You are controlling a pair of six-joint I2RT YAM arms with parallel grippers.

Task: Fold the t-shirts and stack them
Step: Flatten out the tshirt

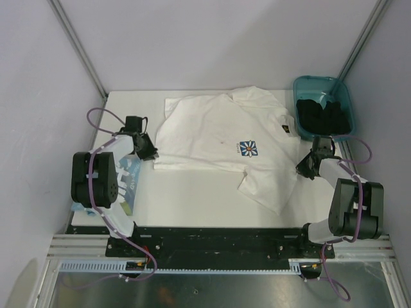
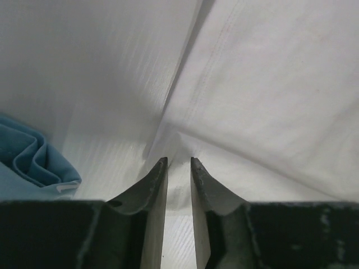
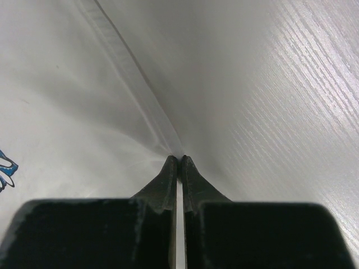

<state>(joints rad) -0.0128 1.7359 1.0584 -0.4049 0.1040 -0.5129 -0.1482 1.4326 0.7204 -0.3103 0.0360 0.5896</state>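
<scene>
A white t-shirt (image 1: 212, 131) with a blue daisy print (image 1: 248, 148) lies spread on the table, its lower right sleeve spread out toward the front. My left gripper (image 1: 149, 154) sits at the shirt's lower left corner. In the left wrist view its jaws (image 2: 178, 161) stand a narrow gap apart, open, with the white cloth (image 2: 269, 84) running up to the tips. My right gripper (image 1: 307, 168) is at the shirt's right edge. Its tips (image 3: 180, 158) are shut on a raised fold of the white fabric (image 3: 67, 101). A second t-shirt (image 1: 130, 181), light blue with a white graphic (image 2: 28, 162), lies folded under my left arm.
A teal bin (image 1: 305, 86) holding dark items stands at the back right corner. The white table (image 1: 192, 192) shows bare in front of the shirt and beside my right gripper's fold (image 3: 291, 84). Grey walls close in on three sides.
</scene>
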